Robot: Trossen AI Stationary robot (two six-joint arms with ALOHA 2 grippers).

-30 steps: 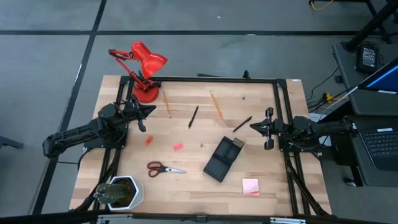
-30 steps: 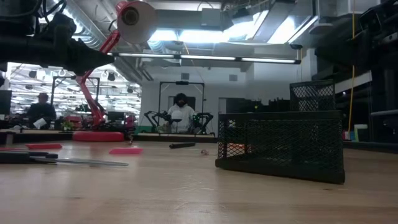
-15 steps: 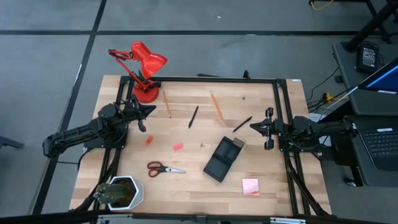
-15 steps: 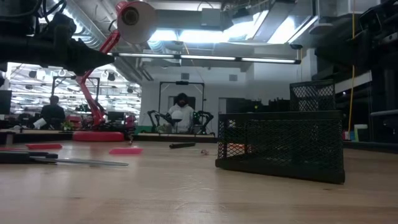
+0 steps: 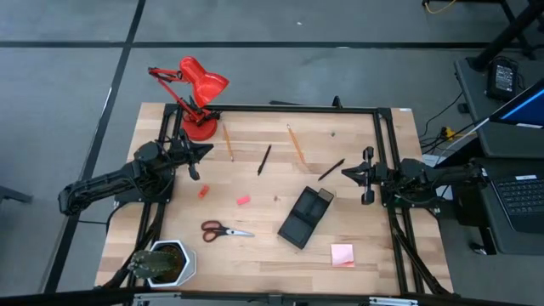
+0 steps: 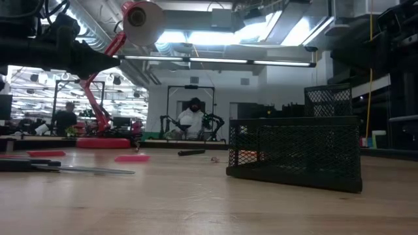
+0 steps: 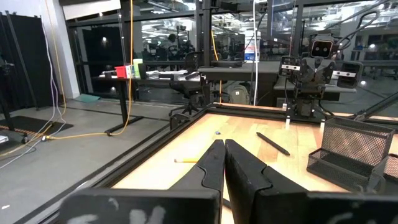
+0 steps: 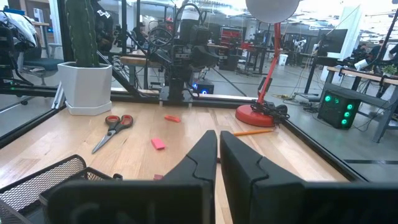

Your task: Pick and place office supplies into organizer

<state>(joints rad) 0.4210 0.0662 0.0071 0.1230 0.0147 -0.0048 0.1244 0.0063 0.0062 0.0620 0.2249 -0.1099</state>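
two arms wait at opposite table edges, nothing held. the black mesh organizer [image 5: 305, 216] lies near the right gripper [image 5: 365, 175], whose fingers [image 8: 198, 158] are pressed together, and well apart from the left gripper [image 5: 195, 158], fingers [image 7: 214, 163] likewise closed. scissors [image 5: 225, 229] and sticky-note pad [image 5: 342, 254] lie outside it; what look like eraser bits [image 5: 243, 200] sit nearer the left fingers.

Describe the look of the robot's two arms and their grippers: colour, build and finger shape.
Both arms are dark, jointed and slim. The left gripper and right gripper each have two black fingers that taper to narrow tips, matte and angular; the right's look alike.
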